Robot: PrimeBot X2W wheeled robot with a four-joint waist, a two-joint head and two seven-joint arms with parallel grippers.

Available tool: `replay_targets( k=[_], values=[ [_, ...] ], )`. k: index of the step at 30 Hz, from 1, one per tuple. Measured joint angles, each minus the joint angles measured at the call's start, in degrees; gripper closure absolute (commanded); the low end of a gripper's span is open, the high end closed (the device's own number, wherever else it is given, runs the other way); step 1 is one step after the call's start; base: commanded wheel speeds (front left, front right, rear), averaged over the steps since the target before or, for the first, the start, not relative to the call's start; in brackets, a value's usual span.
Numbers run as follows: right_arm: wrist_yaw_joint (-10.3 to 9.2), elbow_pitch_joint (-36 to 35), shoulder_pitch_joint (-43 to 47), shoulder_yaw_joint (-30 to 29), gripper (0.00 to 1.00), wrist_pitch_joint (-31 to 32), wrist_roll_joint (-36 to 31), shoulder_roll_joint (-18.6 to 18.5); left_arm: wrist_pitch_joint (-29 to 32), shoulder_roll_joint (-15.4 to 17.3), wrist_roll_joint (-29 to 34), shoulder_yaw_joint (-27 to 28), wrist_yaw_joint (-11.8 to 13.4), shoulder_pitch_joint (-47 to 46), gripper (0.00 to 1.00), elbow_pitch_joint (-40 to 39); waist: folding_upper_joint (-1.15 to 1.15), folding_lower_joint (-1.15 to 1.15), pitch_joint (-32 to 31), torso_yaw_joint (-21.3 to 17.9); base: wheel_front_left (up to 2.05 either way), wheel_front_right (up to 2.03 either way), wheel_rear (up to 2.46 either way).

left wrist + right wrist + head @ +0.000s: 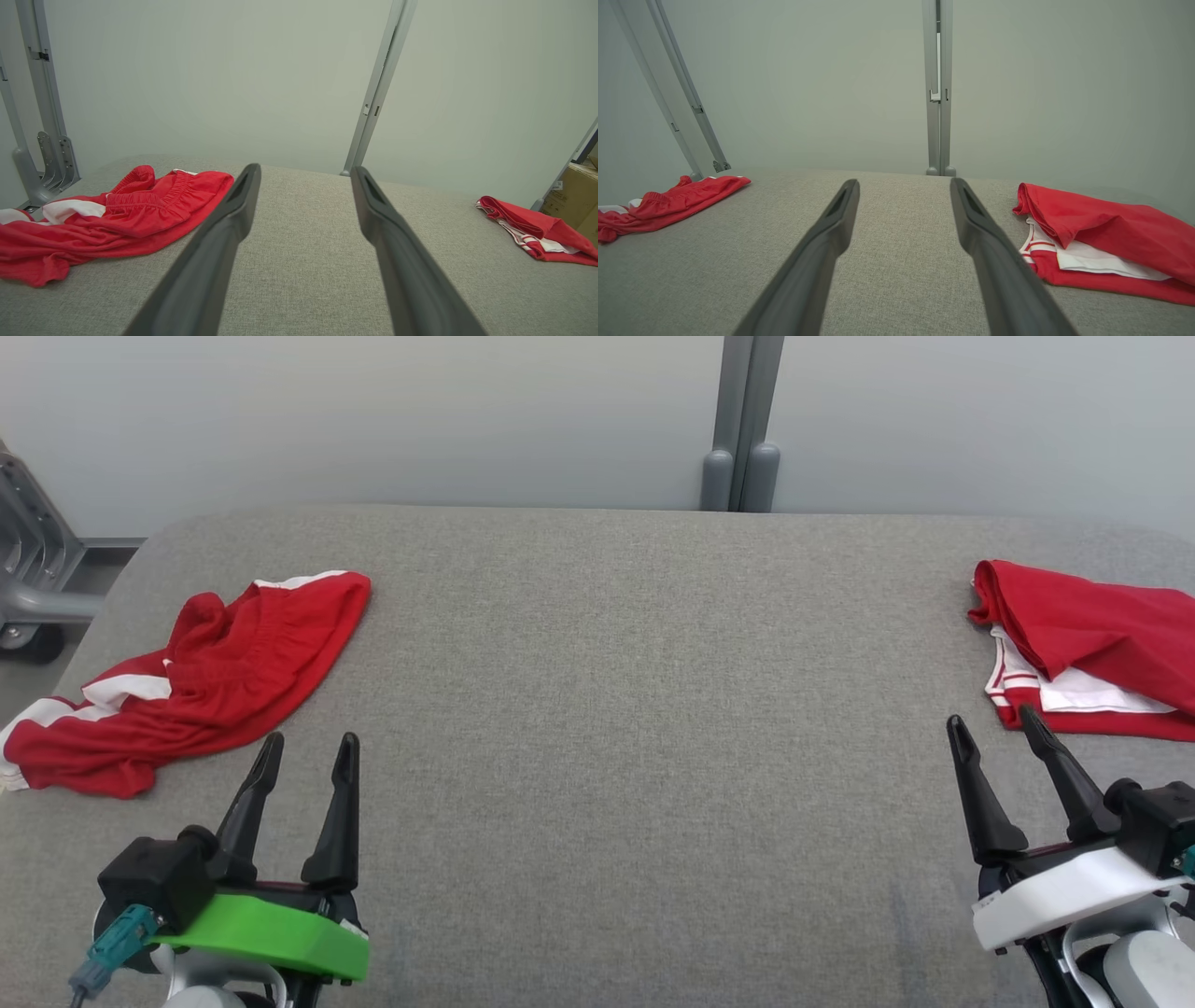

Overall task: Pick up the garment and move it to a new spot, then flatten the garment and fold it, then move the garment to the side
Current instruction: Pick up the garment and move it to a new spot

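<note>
A pale wall (pixel 373 420) with a grey post (pixel 742 429) backs a grey cloth-covered table (pixel 597 756).

In the head view, the red shorts (pixel 196 681) lie crumpled at the table's left edge, white side stripes showing and one leg trailing towards the near left corner. At the far right sits a folded red garment (pixel 1092 644) with white trim. It looks already finished, so the shorts are probably the piece to work on, though nothing here settles that. The left gripper (pixel 311 742) hovers just near of the shorts with its fingers spread and nothing between them. The right gripper (pixel 991 717) is likewise spread and empty, just near of the folded garment.

In the left wrist view, the left gripper (pixel 306 169) points across bare table, with the shorts (pixel 117 214) off to its left and their gathered waistband towards the far side. A cardboard box (pixel 577 196) stands beyond the table's right end.

In the right wrist view, the right gripper (pixel 905 183) is open over bare cloth, the folded garment (pixel 1111 233) close on its right and the shorts (pixel 668 205) well apart at the far left.

The shorts look light, thin and limp. They will sag and bunch when lifted and may drag on the table's cloth. The elastic waistband is the firmest hold. A pinch there, or at the two waistband corners, should let them hang straight.
</note>
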Motion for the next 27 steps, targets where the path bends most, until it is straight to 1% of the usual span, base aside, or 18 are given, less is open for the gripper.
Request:
replay_targets(
  k=[8, 27],
  values=[
    [0.00, -1.2, 1.2, -1.1, 0.00, 0.0, -0.9, 1.4, 0.0, -0.8, 1.1, 0.0, 0.0, 0.5, 0.00, -0.6, 0.00, 0.00, 0.7, -0.1, 0.00, 0.00, 0.00],
    [0.00, -3.0, 3.1, -2.5, 0.00, 0.0, -2.9, 2.4, 0.0, -1.4, 1.6, 0.0, -0.1, 0.7, 0.00, -0.6, 0.00, 0.00, 1.2, 0.0, 0.00, 0.00, 0.00]
  ],
)
